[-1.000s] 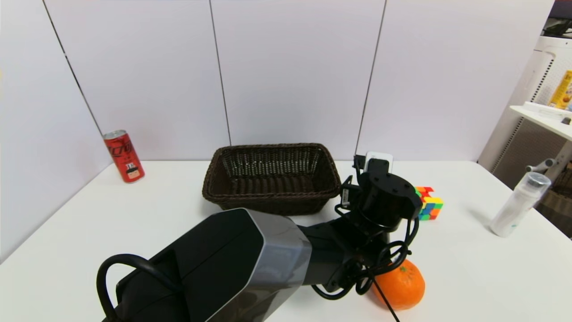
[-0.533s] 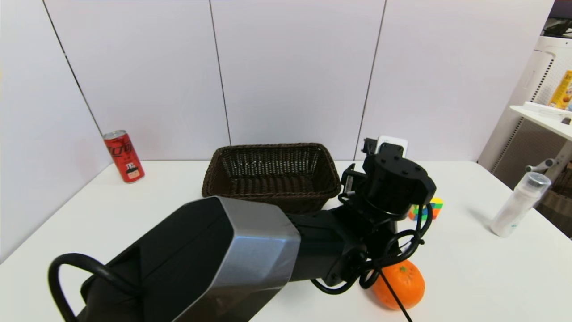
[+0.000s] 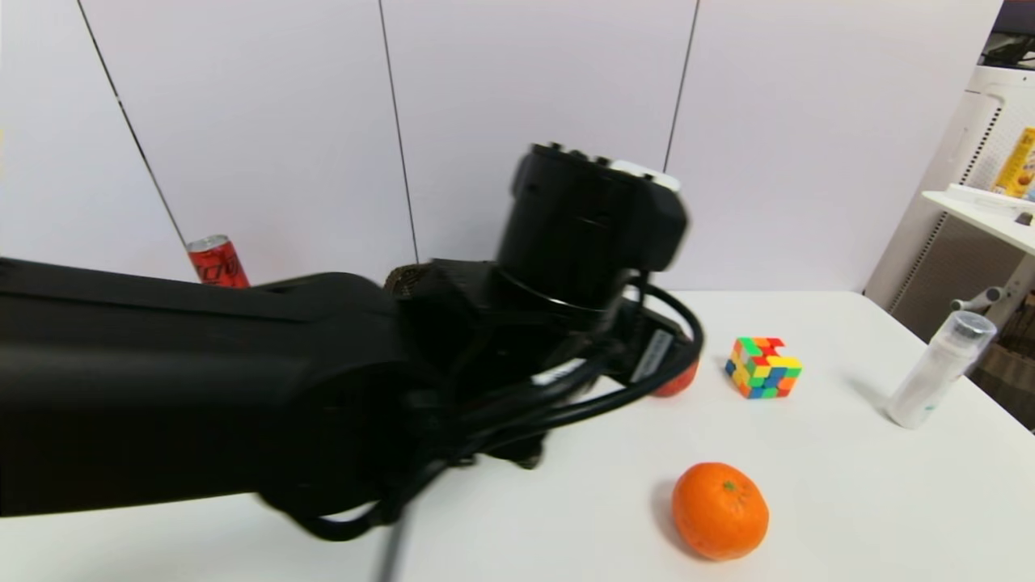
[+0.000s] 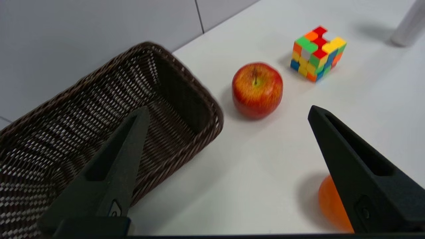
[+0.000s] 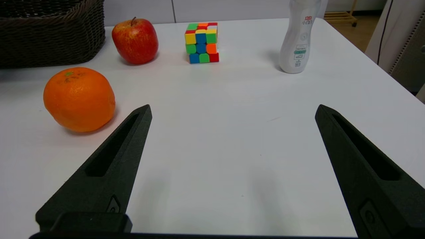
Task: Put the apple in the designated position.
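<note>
The red, yellow-speckled apple (image 4: 257,89) stands stem up on the white table between the wicker basket (image 4: 99,109) and the colour cube (image 4: 317,53). In the head view only a red sliver of the apple (image 3: 678,381) shows behind my left arm (image 3: 323,388). My left gripper (image 4: 227,109) hangs open and empty above the table, back from the apple and apart from it. My right gripper (image 5: 233,106) is open and empty, low over bare tabletop. The designated position carries no mark, so I cannot tell which patch it is.
An orange (image 3: 720,509) lies near the front, a white bottle (image 3: 938,368) at the right edge, and a red can (image 3: 217,263) at the back left. My raised left arm hides most of the basket in the head view.
My left arm has lifted and swung up and to the left, away from the spot between basket and cube. The cube and the orange now show in full.
</note>
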Motion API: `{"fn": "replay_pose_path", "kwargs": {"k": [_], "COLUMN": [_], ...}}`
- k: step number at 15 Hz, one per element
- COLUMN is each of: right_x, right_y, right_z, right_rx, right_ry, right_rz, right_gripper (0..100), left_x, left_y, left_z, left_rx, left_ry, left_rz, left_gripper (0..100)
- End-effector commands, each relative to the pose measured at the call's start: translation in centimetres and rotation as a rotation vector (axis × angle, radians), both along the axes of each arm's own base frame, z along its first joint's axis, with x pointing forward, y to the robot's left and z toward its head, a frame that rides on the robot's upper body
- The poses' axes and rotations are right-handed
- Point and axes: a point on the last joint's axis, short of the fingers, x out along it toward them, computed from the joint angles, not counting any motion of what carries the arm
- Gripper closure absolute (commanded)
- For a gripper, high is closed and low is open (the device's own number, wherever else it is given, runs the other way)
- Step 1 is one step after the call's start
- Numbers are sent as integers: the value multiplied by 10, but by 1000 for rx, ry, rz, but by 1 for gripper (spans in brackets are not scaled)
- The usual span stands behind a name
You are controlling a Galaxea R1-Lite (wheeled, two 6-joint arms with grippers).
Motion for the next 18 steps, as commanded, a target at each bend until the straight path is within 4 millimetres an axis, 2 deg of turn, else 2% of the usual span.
{"fn": "replay_pose_path", "kwargs": {"k": [1,3,4,8,10,14,16,18], "right_x": [0,0,0,0,0,0,0,0], "right_y": [0,0,0,0,0,0,0,0], "right_z": [0,0,0,0,0,0,0,0], "right_rx": [0,0,0,0,0,0,0,-2], "right_ry": [1,1,1,1,1,1,3,1], "right_rz": [0,0,0,0,0,0,0,0], "right_gripper": [0,0,0,0,0,0,0,0], "left_x": [-45,-61,-75,-136,-160,-195,-213,-226], "left_y": [194,241,260,303,311,314,314,313], "left_z": [12,6,-4,-65,-84,-132,-151,-159], "left_rx": [3,-4,-31,-69,-86,-102,-97,-96], "left_ry": [8,-82,-134,-264,-313,-345,-335,-288], "left_rz": [29,186,265,499,577,668,666,603], "left_gripper": [0,0,0,0,0,0,0,0]}}
